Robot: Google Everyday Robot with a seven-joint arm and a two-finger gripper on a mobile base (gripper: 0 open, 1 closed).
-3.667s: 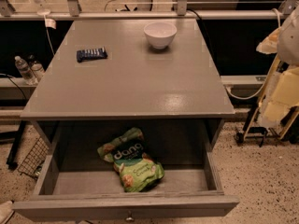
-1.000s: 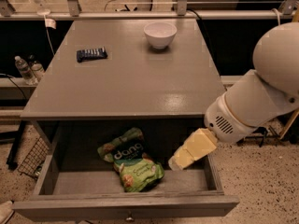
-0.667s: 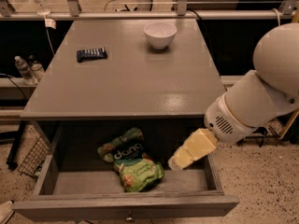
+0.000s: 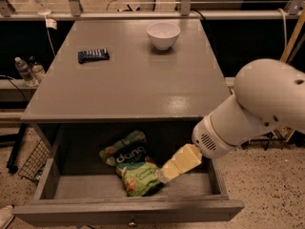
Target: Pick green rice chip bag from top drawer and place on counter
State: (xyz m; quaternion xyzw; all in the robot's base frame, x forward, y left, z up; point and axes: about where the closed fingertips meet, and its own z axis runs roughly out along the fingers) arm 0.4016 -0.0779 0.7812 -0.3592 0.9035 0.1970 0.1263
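The green rice chip bag lies flat in the open top drawer, near its middle, with the dark "dang" label facing up. My gripper reaches down into the drawer from the right on a cream wrist and a big white arm. Its tip sits right at the bag's lower right edge. I cannot tell whether it touches the bag. The grey counter is above the drawer.
A white bowl stands at the back of the counter. A small dark blue packet lies at its back left. Bottles are on a low ledge and a wire basket is on the floor at the left. A railing runs behind.
The arm came into view from the right, and the gripper has moved left and a little down, up to the bag's edge. The bag has not moved.
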